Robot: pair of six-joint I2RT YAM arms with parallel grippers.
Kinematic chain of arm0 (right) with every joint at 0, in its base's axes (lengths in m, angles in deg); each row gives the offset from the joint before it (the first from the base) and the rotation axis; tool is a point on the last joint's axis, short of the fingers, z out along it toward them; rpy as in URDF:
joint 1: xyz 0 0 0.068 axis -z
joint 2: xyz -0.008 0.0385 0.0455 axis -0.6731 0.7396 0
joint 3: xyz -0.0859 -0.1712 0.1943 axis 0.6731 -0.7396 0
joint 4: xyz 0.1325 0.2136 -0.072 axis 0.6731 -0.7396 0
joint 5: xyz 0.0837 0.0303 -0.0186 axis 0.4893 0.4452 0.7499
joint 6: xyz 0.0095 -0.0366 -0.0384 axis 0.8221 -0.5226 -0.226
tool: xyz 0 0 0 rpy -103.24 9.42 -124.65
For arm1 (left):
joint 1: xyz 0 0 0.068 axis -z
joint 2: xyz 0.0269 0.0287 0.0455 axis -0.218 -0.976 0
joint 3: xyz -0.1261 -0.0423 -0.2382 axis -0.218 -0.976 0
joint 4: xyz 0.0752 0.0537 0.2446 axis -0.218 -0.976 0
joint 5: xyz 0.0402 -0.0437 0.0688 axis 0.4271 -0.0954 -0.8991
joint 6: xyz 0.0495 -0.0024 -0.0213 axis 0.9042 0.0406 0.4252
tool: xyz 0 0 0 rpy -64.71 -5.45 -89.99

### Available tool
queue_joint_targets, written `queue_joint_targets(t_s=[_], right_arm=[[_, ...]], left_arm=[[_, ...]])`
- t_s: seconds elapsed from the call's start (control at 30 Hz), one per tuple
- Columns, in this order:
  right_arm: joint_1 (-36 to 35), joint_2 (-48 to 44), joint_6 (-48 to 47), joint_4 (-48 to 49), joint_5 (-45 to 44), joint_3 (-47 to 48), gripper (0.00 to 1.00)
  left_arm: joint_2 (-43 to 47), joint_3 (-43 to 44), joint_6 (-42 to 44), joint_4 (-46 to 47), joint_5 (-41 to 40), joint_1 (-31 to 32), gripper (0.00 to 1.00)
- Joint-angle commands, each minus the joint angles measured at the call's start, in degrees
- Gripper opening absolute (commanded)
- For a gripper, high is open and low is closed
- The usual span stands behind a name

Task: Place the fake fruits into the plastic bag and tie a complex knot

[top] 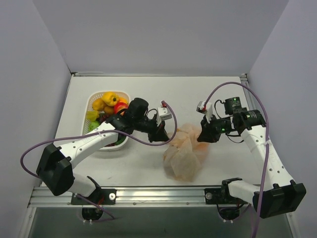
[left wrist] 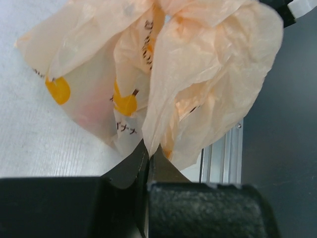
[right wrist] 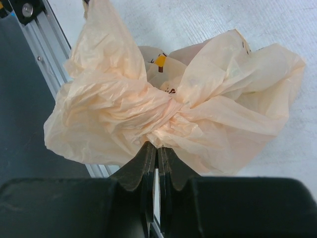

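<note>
The pale orange-beige plastic bag sits crumpled at the table's front middle, its top gathered between both grippers. My left gripper is shut on a fold of the bag at its left side. My right gripper is shut on a twisted bunch of the bag at its right side. Fake fruits, yellow, orange, red and green, lie in the white lattice basket at the left. Whether fruits are inside the bag cannot be told.
The left arm lies across the basket's front. The metal rail runs along the table's near edge, close to the bag's bottom. Grey walls enclose the table on three sides.
</note>
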Motion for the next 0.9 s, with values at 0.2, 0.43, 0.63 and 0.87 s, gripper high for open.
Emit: queue_joint_targets(t_s=[0.2,0.43,0.63,0.87], right_arm=[[7.67,0.20,-11.88,-11.94,-1.54,4.07,0.00],[12.96,1.08,-18.03,-13.18,-3.38,4.34,0.00],[20.51,2.05,-25.76,-13.97,-5.75,1.35,0.00],[20.44,2.75,-27.46,-12.84,-2.51,-1.55,0.00]], left_arm=[[5.02,-2.46,4.02,-5.69,0.50,-11.31,0.00],[7.22,-2.02,8.69,-10.35,-1.96,-14.65,0.00],[7.93,-2.20,12.47,-13.79,-4.33,-17.47,0.00],[6.08,-2.73,12.91,-12.56,2.07,-13.17,0.00]])
